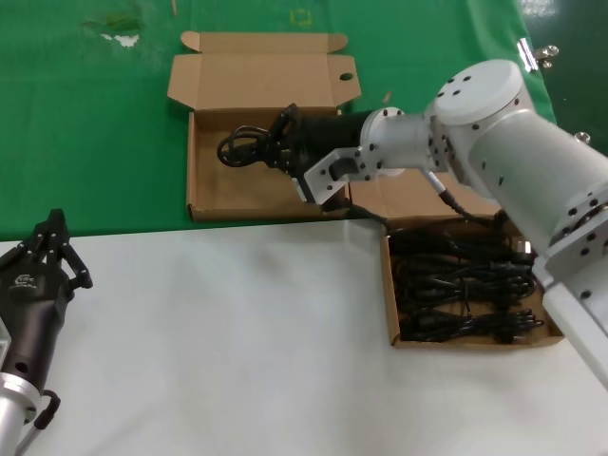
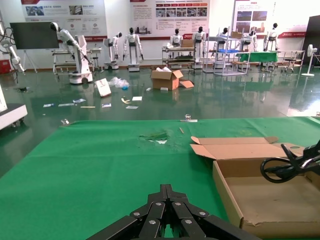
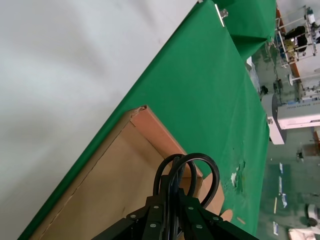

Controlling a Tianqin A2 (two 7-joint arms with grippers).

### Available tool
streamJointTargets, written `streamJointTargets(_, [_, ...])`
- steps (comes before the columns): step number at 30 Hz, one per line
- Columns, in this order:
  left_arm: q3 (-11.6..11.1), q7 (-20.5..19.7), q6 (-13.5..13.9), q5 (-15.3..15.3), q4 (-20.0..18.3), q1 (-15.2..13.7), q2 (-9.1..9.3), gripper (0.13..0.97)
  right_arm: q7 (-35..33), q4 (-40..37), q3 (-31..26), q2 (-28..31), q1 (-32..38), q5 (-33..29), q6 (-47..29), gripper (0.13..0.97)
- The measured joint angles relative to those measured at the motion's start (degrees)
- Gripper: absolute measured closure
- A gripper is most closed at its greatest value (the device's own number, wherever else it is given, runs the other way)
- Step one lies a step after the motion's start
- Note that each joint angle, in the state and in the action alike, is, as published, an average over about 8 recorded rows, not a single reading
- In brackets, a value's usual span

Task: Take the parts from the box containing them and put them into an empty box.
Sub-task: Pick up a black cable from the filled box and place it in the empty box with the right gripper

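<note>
My right gripper is shut on a black power cord and holds it over the empty cardboard box on the green cloth. The cord's loops stick out past the fingertips above the box floor. The cord and that box also show in the left wrist view. The second box, at the right on the white table, holds several black power cords. My left gripper is shut and empty, parked at the near left over the white table.
The empty box's lid lies open toward the far side. The green cloth covers the far half of the table, the white surface the near half. A torn spot marks the cloth at the far left.
</note>
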Motion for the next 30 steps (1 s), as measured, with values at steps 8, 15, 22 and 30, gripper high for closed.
streamJointTargets(8, [0.00, 0.00, 0.00, 0.00, 0.00, 0.00, 0.00, 0.957, -1.15, 2.06, -14.13, -0.18, -1.65, 13.88, 4.36, 0.924])
streamJointTargets(15, [0.00, 0.00, 0.00, 0.00, 0.00, 0.00, 0.00, 0.957, -2.09, 3.36, -24.02, -0.20, -2.58, 23.18, 7.12, 0.924])
streamJointTargets(22, [0.00, 0.00, 0.00, 0.00, 0.00, 0.00, 0.00, 0.957, -3.06, 4.75, -30.00, -0.20, -3.42, 28.98, 9.33, 0.921])
streamJointTargets(30, [0.00, 0.00, 0.00, 0.00, 0.00, 0.00, 0.00, 0.957, -3.53, 5.27, -31.70, -0.21, -3.96, 30.10, 11.30, 0.914])
